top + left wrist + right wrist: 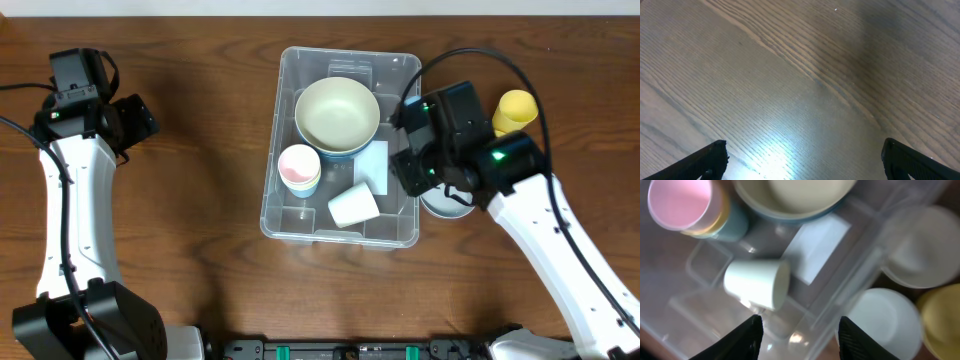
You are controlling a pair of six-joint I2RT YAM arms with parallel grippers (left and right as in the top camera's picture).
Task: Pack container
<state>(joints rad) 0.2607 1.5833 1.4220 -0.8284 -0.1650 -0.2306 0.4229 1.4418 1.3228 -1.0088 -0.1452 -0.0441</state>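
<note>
A white cup [756, 284] lies on its side inside the clear container [852, 285].

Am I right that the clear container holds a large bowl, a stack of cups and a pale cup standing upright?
Not quite: the pale cup lies on its side, not upright, as the right wrist view shows most plainly. The rest holds: the container also holds the large bowl and the stack of cups.

container [290, 222]: clear glossy plastic | table [200, 200]: grained wood, soft sheen | white cup [354, 206]: matt plastic
</note>
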